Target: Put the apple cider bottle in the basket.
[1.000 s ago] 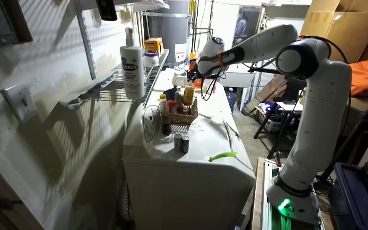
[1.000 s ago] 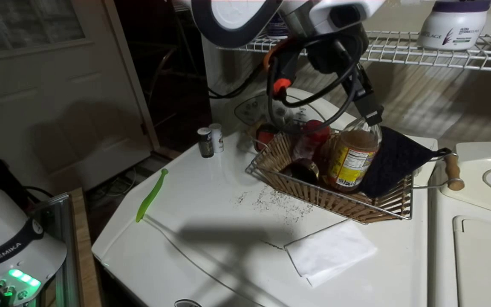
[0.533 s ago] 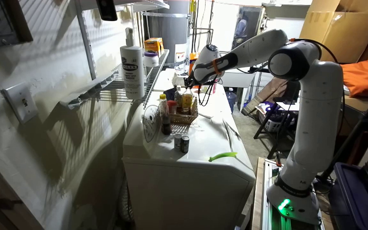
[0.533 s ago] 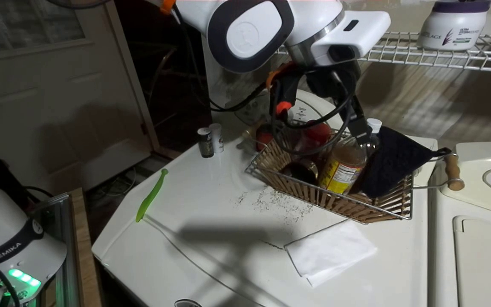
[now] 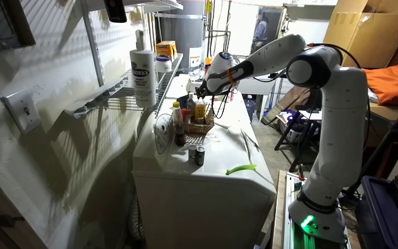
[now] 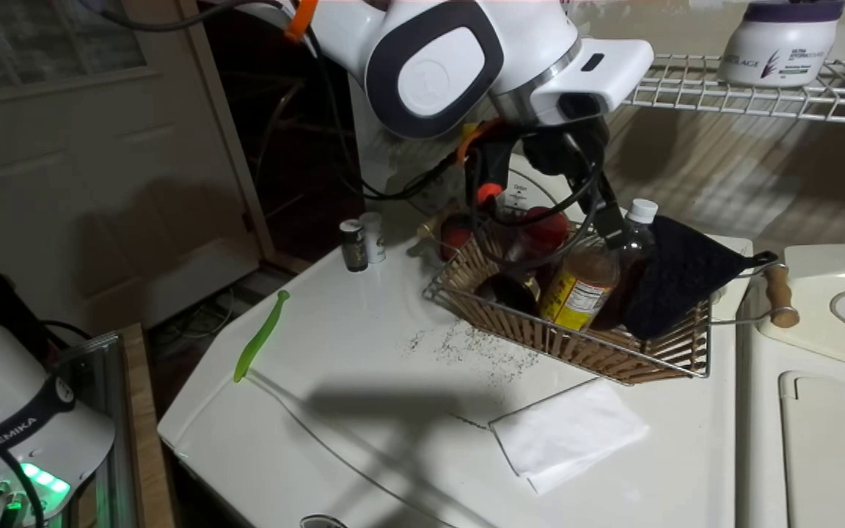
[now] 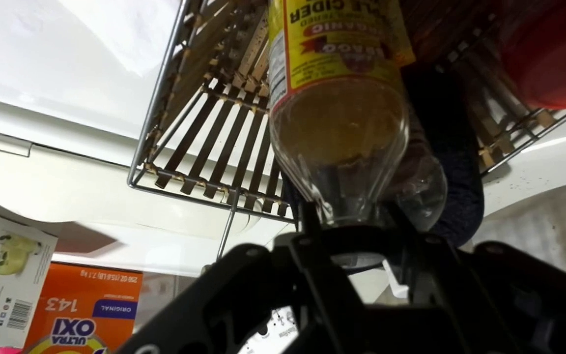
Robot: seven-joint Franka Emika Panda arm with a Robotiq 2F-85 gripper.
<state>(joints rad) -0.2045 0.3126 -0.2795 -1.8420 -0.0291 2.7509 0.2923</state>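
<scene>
Clear, yellow-labelled apple cider bottle (image 6: 580, 287) leans inside brown slatted wire basket (image 6: 585, 351), near rear edge of glossy white counter (image 6: 393, 345). Black two-fingered gripper (image 7: 354, 221) clamps bottle's neck. Insertion appears done; release remains.

The laundry machine (image 5: 202, 205), water heater (image 5: 181, 38) and Ultra Oxi box (image 7: 86, 305) show a laundry room.

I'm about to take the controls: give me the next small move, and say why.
Probably open the pincer to release the apple cider bottle. The pincer grips its neck, and in an exterior view the bottle's lower part is inside the basket. Its base shows in no view, so I can't tell whether it is supported; releasing now might drop it.
</scene>
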